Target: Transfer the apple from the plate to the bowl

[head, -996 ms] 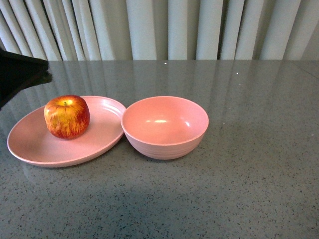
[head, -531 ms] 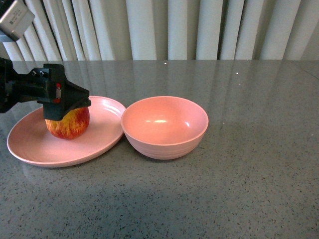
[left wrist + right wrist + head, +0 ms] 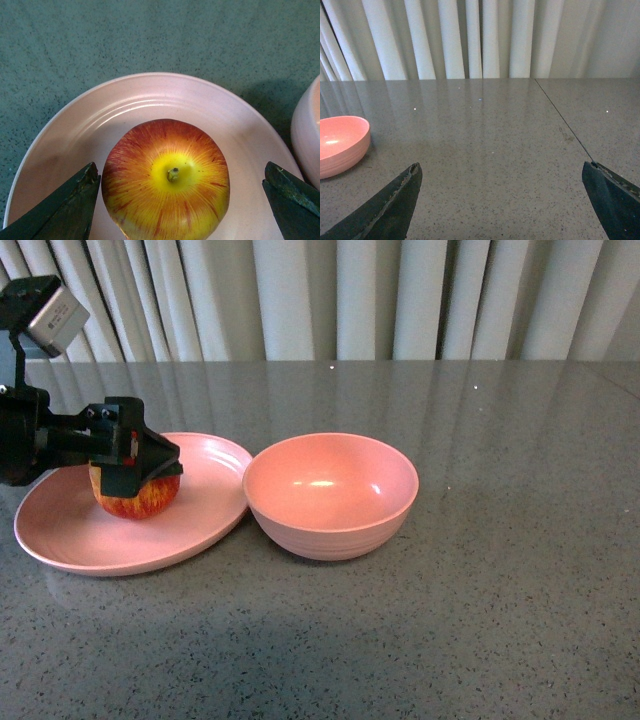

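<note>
Front view: the black left gripper (image 3: 138, 462) sits over a streaked red-and-yellow apple (image 3: 133, 499) on a shallow pink plate (image 3: 205, 505), just beside a deep pink bowl (image 3: 330, 510).
Left wrist view: its fingers (image 3: 75, 200) are spread either side of the apple, gripping nothing. Right wrist view: the right gripper (image 3: 502, 170) gapes wide and empty over a grey speckled table (image 3: 495, 130).

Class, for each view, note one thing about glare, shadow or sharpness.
Front view: glare spot inside the bowl, curtains reflected in the table. Left wrist view: apple sharp, dark shadow beside the plate. Right wrist view: tiny glints on the table.
</note>
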You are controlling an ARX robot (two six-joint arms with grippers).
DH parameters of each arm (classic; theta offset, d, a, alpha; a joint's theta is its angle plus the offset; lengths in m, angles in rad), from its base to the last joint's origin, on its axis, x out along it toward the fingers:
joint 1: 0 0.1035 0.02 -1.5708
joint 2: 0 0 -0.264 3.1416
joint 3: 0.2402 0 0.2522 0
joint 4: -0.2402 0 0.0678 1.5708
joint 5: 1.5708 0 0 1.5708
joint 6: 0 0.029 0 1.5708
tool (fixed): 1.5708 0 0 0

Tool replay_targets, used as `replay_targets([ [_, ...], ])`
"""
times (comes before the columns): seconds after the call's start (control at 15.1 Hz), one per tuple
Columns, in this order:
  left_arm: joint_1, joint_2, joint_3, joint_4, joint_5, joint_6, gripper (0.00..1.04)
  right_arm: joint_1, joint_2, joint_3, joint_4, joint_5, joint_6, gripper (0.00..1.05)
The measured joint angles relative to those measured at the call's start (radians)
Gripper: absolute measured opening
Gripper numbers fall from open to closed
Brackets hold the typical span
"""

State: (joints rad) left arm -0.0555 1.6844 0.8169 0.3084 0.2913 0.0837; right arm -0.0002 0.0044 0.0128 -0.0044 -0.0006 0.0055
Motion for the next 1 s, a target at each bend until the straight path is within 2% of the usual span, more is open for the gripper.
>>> replay_targets([
  [0.4,-0.009,0.068,0.028,-0.012,-0.023,0.008,0.97,0.000,0.000,0.000,0.000,0.000,0.000,0.98],
  [0.46,-0.013,0.068,0.028,-0.006,-0.018,0.019,0.83,0.000,0.000,0.000,0.000,0.000,0.000,0.98],
  [0.53,-0.013,0.067,0.028,-0.008,-0.018,0.023,0.75,0.000,0.000,0.000,0.000,0.000,0.000,0.98],
  [0.66,-0.013,0.061,0.028,-0.011,-0.015,0.029,0.71,0.000,0.000,0.000,0.000,0.000,0.000,0.98],
  [0.86,-0.016,0.010,0.029,-0.046,-0.017,0.040,0.69,0.000,0.000,0.000,0.000,0.000,0.000,0.98],
  [0.93,-0.073,-0.136,0.070,-0.103,-0.018,0.048,0.69,0.000,0.000,0.000,0.000,0.000,0.000,0.98],
  [1.0,-0.244,-0.221,0.122,-0.133,-0.044,0.005,0.69,0.000,0.000,0.000,0.000,0.000,0.000,0.98],
])
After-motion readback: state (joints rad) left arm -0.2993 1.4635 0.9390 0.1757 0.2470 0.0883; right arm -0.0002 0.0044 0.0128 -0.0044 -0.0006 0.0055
